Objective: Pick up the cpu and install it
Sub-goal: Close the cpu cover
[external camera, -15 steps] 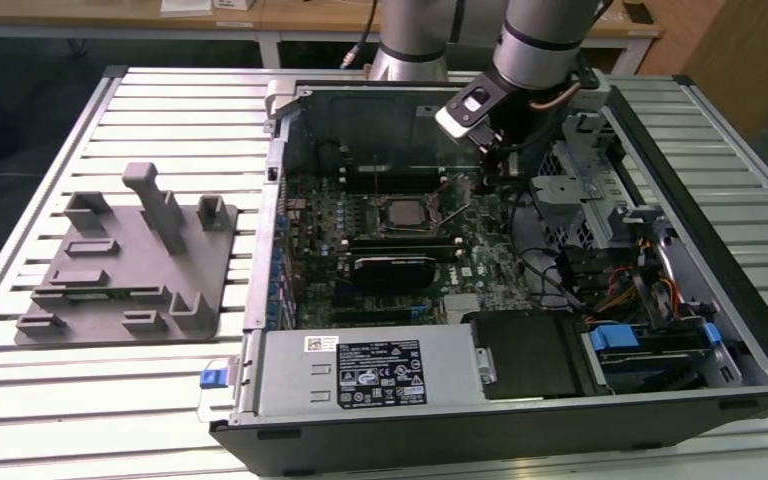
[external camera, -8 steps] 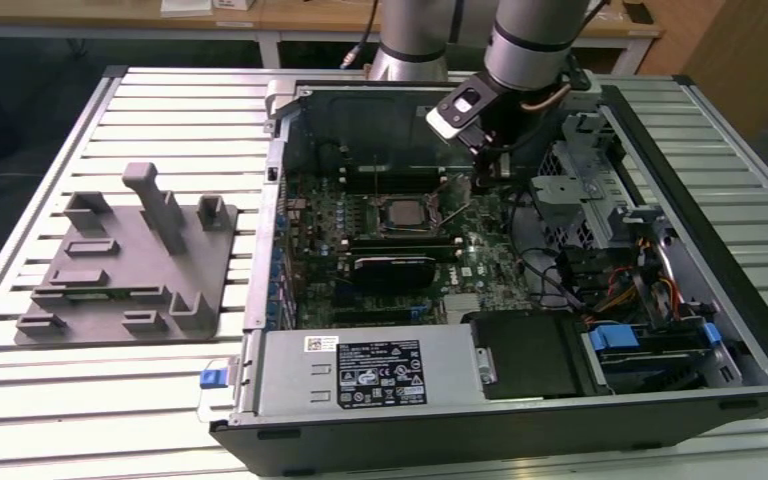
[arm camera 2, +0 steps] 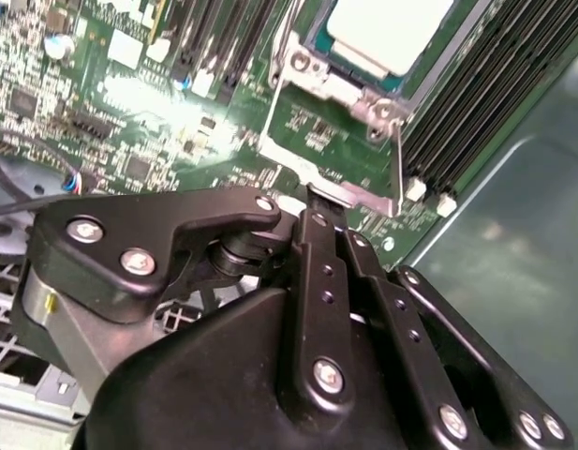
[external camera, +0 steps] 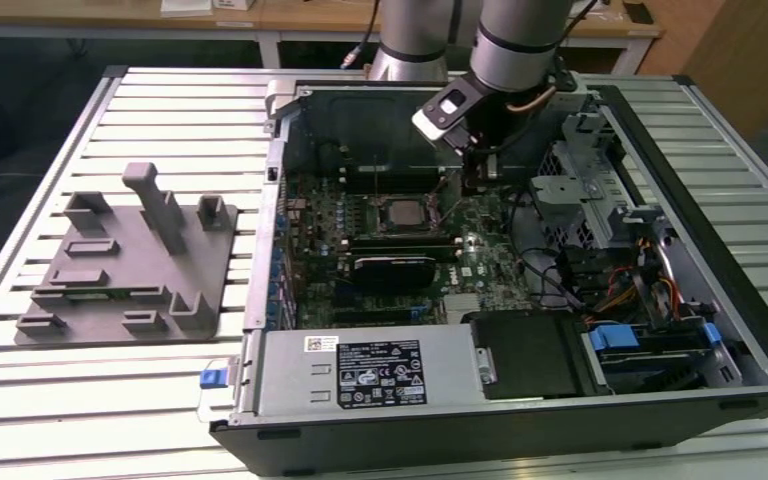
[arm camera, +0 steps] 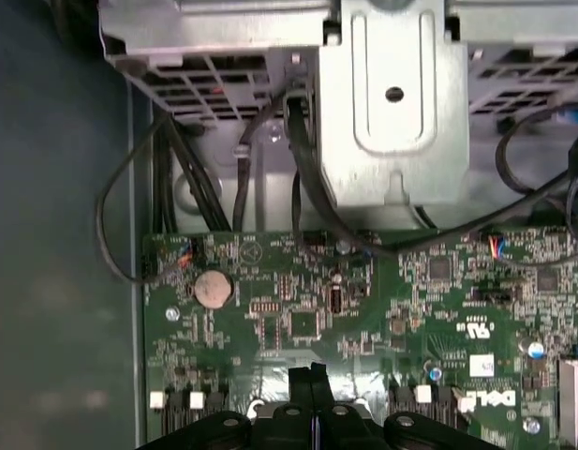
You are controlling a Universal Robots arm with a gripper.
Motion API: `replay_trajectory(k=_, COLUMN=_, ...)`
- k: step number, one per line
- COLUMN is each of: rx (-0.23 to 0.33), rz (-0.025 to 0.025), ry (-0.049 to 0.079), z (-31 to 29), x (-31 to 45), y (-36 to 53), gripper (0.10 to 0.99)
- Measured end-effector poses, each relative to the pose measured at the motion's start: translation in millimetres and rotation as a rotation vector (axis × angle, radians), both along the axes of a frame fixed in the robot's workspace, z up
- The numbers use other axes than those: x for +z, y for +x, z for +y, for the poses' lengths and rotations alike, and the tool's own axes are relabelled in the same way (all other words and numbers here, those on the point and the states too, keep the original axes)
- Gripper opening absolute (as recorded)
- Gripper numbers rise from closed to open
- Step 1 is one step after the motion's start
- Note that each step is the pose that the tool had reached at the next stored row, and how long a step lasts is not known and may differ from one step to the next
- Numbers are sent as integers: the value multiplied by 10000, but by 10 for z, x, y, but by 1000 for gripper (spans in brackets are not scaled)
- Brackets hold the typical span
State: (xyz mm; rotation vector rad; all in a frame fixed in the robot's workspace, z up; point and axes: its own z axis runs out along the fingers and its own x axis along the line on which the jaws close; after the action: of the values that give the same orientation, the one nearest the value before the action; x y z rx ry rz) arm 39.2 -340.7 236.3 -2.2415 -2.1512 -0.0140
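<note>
Hanging just beside the silvery metal socket frame (arm camera 2: 326, 86), the black gripper (arm camera 2: 318, 199) had jaws pressed together (tip against tip); the pale square cpu (arm camera 2: 387, 26) lay inside that frame.

Item: cpu (arm camera 2: 390, 26). Flat square chip with a pale silvery metal top and a lighter stepped lip along its visible edge. In the second wrist view part of it shows: three sides and two corners. It lies flat, top face up, inside the metal socket frame (arm camera 2: 337, 94) on the green motherboard (arm camera 2: 157, 103), with dark slots (arm camera 2: 476, 94) running alongside. In the exterior view it is a small greyish square (external camera: 403, 212) near the board's middle, inside the open computer case (external camera: 267, 250). It is probably seated in the socket, but this cannot be confirmed.
</note>
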Motion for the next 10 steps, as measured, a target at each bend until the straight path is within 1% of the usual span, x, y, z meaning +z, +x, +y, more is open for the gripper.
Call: replay_trajectory(k=10, rx=-1, rz=0, ry=20, z=0, x=-45, y=-206, gripper=106)
